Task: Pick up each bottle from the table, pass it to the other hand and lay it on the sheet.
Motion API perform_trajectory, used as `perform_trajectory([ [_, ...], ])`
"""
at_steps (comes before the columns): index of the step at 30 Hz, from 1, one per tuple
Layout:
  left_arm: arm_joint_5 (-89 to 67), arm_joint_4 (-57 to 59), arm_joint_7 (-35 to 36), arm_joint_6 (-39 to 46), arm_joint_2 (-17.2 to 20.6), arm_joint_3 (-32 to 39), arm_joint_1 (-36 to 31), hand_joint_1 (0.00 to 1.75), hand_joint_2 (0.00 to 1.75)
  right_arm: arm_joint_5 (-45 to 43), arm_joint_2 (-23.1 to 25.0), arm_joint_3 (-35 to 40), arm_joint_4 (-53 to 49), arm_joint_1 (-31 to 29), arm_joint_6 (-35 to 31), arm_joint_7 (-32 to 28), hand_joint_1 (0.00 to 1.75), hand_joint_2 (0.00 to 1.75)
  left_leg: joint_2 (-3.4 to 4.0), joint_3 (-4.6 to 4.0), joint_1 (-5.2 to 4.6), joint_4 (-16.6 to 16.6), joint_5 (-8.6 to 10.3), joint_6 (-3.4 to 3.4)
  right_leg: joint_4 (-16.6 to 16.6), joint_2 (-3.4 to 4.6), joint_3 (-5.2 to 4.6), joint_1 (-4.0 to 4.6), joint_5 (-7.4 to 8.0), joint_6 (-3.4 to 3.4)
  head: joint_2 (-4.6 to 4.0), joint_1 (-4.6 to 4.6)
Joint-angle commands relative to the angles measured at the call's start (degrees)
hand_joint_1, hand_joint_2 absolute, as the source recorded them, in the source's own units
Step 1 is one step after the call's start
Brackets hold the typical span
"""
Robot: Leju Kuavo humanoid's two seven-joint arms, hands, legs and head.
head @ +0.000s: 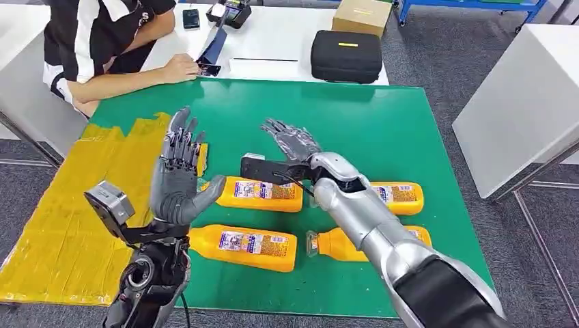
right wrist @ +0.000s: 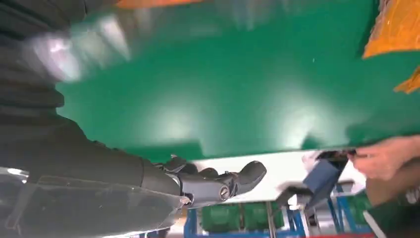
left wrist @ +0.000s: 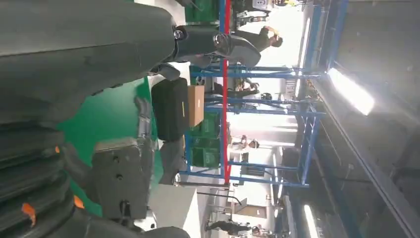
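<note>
Both of my hands hung above the green counter [head: 382, 123] with nothing in them: my left hand [head: 179, 174] was raised upright with its fingers spread, and my right hand [head: 292, 141] reached forward, flat and open, over the middle of the counter. I judged that posture to be the gap between bottles, neither hand committed to a grasp and no handover under way. Four orange bottles lay on their sides on the green surface, none of them on the yellow sheet [head: 61, 225] that covered the counter's left part. The nearest bottle [head: 242, 247] lay just below my left hand's wrist, a second bottle [head: 263, 193] lay between my two hands, and the third bottle [head: 399, 197] and fourth bottle [head: 338, 244] lay on the right, partly hidden by my right forearm. They lay flat, I supposed, so that a hand could close round the body from above, and the sheet sat to the left so that my left hand could set them down after receiving them. The bottles looked full of orange liquid, with their caps on. Beyond the far edge a person [head: 102, 41] sat at a white table beside a black case [head: 346, 56] and a cardboard box [head: 362, 15], both closed, contents unknown.
</note>
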Motion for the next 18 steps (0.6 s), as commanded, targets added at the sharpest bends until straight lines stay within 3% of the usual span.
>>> perform_trajectory([
  [1,0.28,4.91,-0.10,0.24,1.46,-1.74,-2.56,0.00,1.75,-0.83,0.90,1.98,8.37,-4.12,0.80,0.42,0.00,1.75,-0.06,0.22,0.01,0.01,-0.10,0.02,0.03,0.00,0.21,0.04,-0.11,-0.28,0.00,0.00],
  [18,0.58,7.29,-0.84,0.91,0.67,-2.52,-3.16,0.00,1.75,-3.66,0.48,1.50,12.70,-2.72,2.31,4.07,0.00,1.75,-0.15,0.30,0.03,0.01,-0.13,0.02,0.00,-0.06,0.31,0.06,-0.15,-0.33,0.00,0.00],
])
